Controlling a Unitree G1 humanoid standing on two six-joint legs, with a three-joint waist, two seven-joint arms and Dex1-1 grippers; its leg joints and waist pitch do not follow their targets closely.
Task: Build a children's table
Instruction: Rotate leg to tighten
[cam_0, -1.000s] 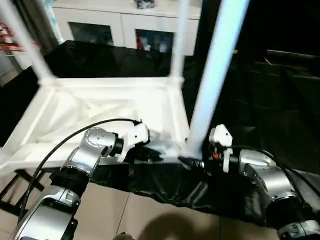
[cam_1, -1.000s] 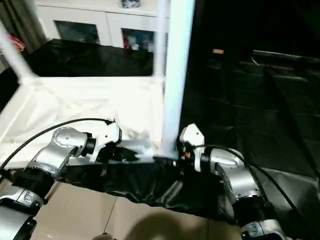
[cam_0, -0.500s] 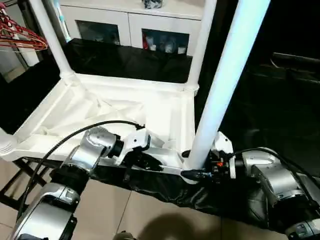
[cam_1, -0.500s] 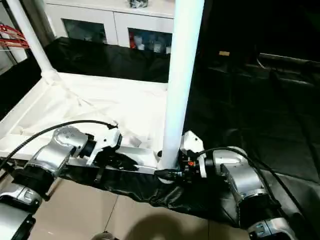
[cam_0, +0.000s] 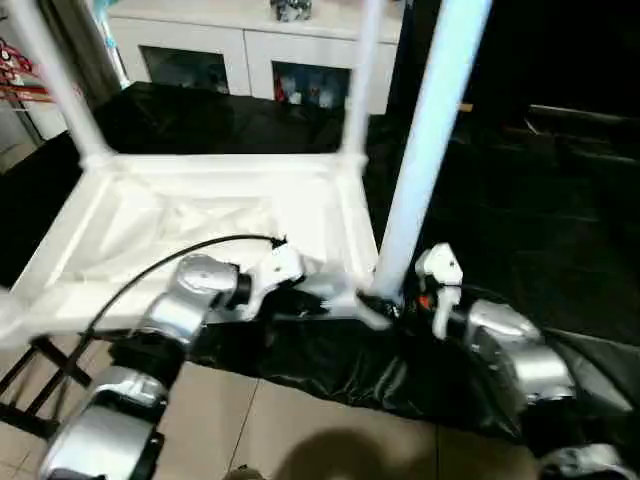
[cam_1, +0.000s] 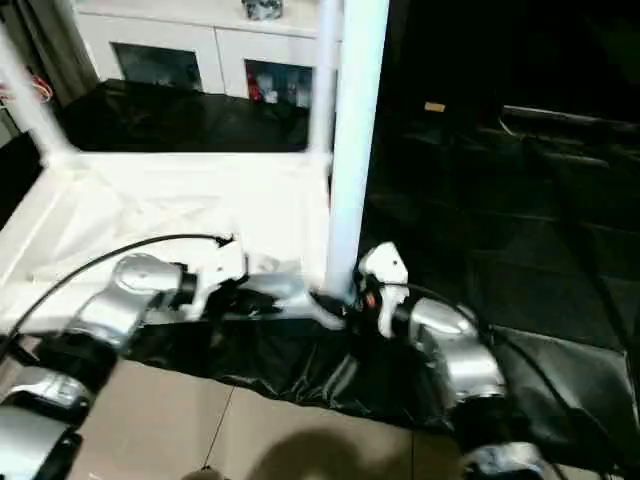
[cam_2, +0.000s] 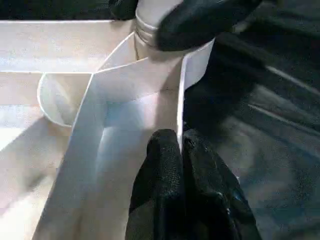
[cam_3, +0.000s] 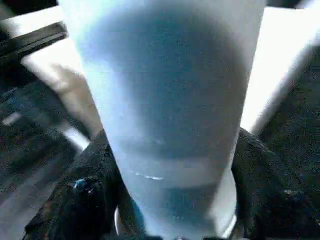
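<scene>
Fingers (cam_2: 172, 165) astride tabletop rim (cam_2: 181, 100).

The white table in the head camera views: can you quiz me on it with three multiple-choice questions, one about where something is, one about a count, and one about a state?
1. Where is the robot's right claw?
A. At the foot of the nearest leg
B. On the cabinet
C. On the floor

2. How many legs can be seen standing up from the table top?
A. One
B. Three
C. Five

3. How does the table top lie?
A. Right way up
B. On its edge
C. Underside up

Answers:
1 A: the right claw has a black finger on either side of the nearest leg, low down by its corner socket.
2 B: the far-left leg, the far-right leg and the nearest leg stand up.
3 C: the table top shows its ribs, and the legs point upward.
</scene>
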